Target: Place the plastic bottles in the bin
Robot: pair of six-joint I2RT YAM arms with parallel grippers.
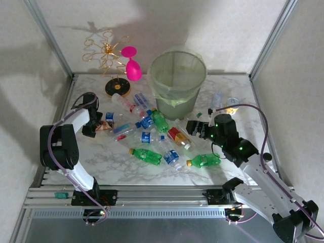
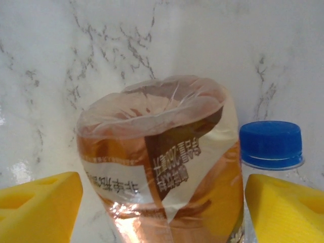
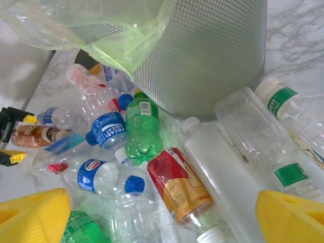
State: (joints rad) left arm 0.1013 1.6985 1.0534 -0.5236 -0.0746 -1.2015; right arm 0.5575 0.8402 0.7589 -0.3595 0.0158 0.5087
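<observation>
Several plastic bottles lie scattered on the marble table in front of the bin [image 1: 177, 81], a round mesh basket [image 3: 217, 55] lined with a pale green bag. My left gripper [image 1: 98, 126] [image 2: 164, 207] is low at the left of the pile, its yellow fingers on either side of an orange-labelled bottle [image 2: 162, 167]. The right finger is almost touching it and a small gap shows at the left. A blue-capped bottle [image 2: 271, 144] lies just beside it. My right gripper [image 1: 195, 127] [image 3: 167, 212] hovers open over a red-labelled bottle [image 3: 177, 190] and a frosted clear bottle [image 3: 228, 172].
Green bottles [image 1: 147, 156] [image 1: 205, 161] lie near the front of the pile. A pink goblet [image 1: 132, 66] and a gold wire stand [image 1: 107, 55] are at the back left. A short can [image 1: 232, 105] stands right of the bin. Metal frame posts border the table.
</observation>
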